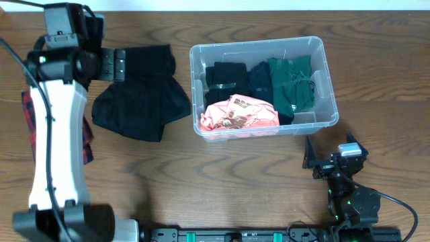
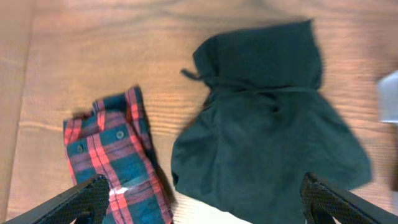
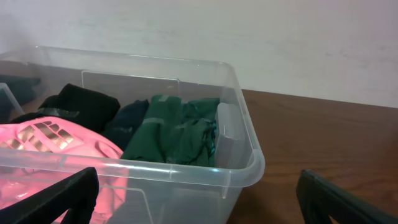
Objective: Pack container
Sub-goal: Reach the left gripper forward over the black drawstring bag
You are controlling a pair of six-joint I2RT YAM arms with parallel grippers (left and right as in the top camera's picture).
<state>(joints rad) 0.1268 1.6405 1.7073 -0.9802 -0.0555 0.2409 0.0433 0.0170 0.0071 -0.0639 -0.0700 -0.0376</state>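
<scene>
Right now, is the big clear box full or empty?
Partly full. The container holds a pink garment, black clothes and a green garment; a black garment and a plaid cloth lie outside it.

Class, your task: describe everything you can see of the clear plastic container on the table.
The container is a rectangular bin of clear plastic with rounded corners and a rolled rim, and it has no lid on it. It stands upright on the wooden table, mouth up. Inside lie folded clothes: a pink garment, black garments and a green garment, some against its walls.
</scene>
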